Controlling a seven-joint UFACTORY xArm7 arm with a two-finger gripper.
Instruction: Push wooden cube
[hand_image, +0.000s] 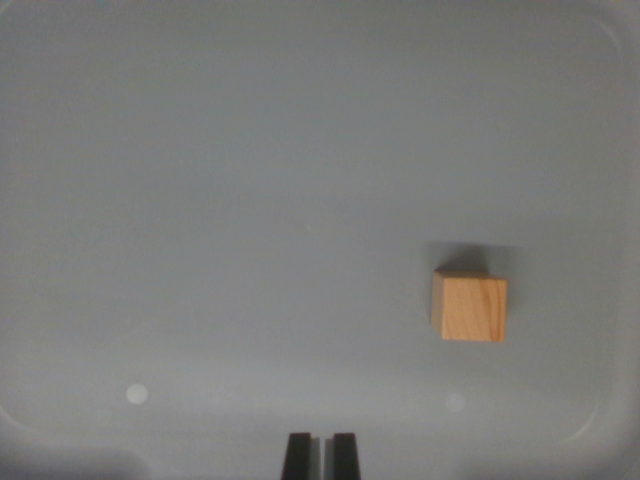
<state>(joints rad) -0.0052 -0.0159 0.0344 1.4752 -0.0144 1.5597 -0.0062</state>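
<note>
Plainly light wooden cube (471, 307), square-edged, on grey tray (200, 200).

Only the gripper (320, 455) shows of the robot, at the bottom centre of the frame. Its two fingers (297, 456) are black, flat, narrow bars with squared tips, cut off by the lower edge. No cables, screws or markings are visible.

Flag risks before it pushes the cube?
1. The gripper, fingers nearly together, sits well to the wrist view's left of the wooden cube; a straight advance would likely miss it.
2. An off-centre touch could spin the cube instead of sliding it.
3. The tray's rim is close on the right; the cube could jam there.
</note>
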